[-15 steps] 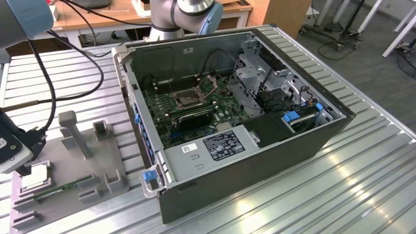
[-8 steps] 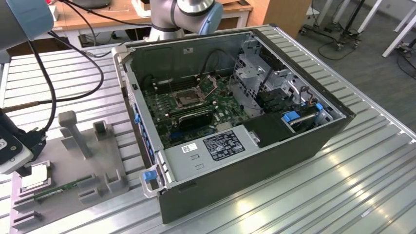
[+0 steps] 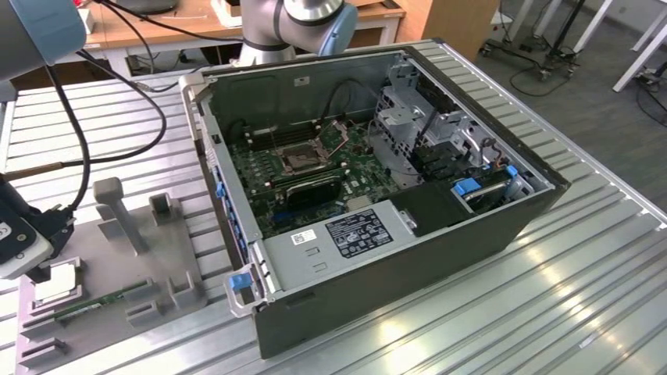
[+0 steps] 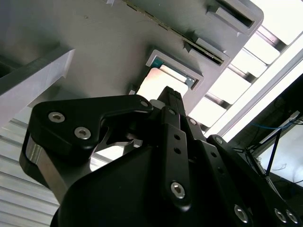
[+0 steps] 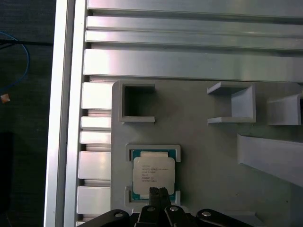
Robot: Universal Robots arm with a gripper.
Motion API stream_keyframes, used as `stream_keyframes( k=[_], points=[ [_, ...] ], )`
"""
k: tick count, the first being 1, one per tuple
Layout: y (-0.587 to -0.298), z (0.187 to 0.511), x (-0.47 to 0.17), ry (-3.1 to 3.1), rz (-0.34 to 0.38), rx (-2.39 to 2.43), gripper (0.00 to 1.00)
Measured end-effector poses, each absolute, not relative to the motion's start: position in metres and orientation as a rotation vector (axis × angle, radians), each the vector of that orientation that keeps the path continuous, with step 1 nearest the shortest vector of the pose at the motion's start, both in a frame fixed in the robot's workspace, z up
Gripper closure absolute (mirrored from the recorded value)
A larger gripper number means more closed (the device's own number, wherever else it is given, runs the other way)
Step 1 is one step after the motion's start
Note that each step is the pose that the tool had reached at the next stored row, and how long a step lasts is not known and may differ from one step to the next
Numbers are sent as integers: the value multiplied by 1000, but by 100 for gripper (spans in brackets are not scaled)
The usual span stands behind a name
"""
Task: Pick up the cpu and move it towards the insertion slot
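Note:
The cpu, a pale silver square with a green rim, lies flat in a grey framed pocket of the fixture plate. It is also seen as a pale square in the second wrist view and at the exterior view's left. My gripper hangs just above one edge of the chip, its two black fingers pressed together with nothing between them. It also shows in two other views. The insertion slot sits on the green board inside the open computer case, far from the gripper.
The open case lies on a ribbed metal table. The grey fixture plate carries upright posts, empty pockets and a green memory stick. Black cables trail over the table behind the fixture.

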State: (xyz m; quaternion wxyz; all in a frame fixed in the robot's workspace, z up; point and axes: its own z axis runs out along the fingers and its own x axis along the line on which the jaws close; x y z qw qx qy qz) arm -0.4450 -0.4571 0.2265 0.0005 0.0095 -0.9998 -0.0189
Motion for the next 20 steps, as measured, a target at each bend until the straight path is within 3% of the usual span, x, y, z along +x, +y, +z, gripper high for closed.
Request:
stream_keyframes(
  k=[1, 2, 4, 5, 6, 10, 20],
  points=[
    [-457, 227, -445, -3140, -59, 30, 89],
    [-457, 226, -445, -3140, -59, 30, 83],
    [-457, 226, -445, -3140, -59, 30, 83],
    [-457, 226, -445, -3140, -59, 30, 71],
    [-457, 226, -445, -3140, -59, 30, 71],
    [-457, 226, -445, -3140, -59, 30, 47],
    [-457, 222, -445, -3140, -59, 30, 47]
  ],
)
